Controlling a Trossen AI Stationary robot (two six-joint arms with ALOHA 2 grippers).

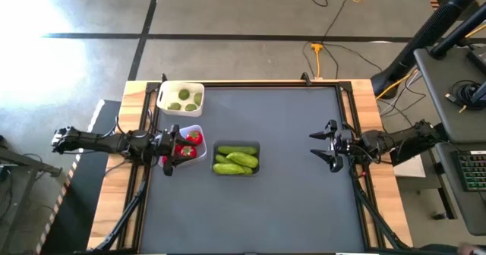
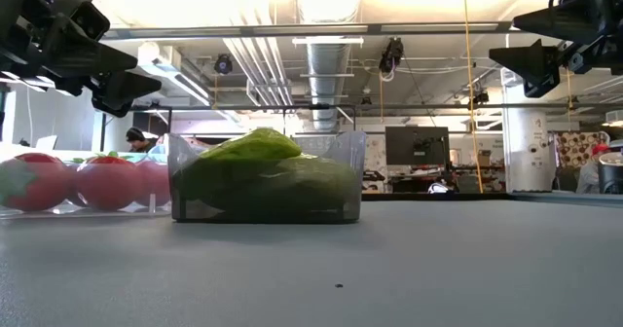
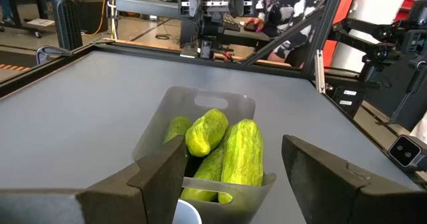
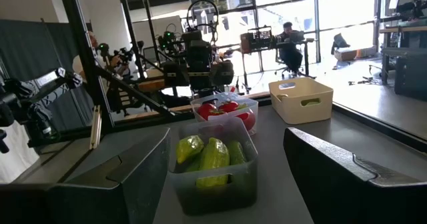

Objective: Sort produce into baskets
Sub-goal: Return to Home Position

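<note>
Overhead, all three tubs sit in the left half of the table [image 1: 288, 202]. The white tub [image 1: 181, 85] stands by the corner at the top left of the high view and holds four limes [image 1: 184, 96]. Just below it in that view is the clear tub [image 1: 190, 127] with the red fruits [image 1: 194, 138]. The grey tub [image 1: 236, 143] is just beside the clear one, toward the table's middle, and is piled with cucumbers [image 1: 239, 159].

The left gripper [image 1: 171, 150] hangs over the clear tub with its jaws apart and nothing between them. It covers part of that tub from above, so the fruits cannot be counted there. The low view shows about three, with the tub cut off at the picture's edge. The lower cucumbers are buried under the upper ones and blur into a dark mass behind the smoky wall, so their number is uncertain.

The right gripper [image 1: 326, 147] hovers over bare table near the right edge, well apart from the tubs, with its jaws apart and empty.
</note>
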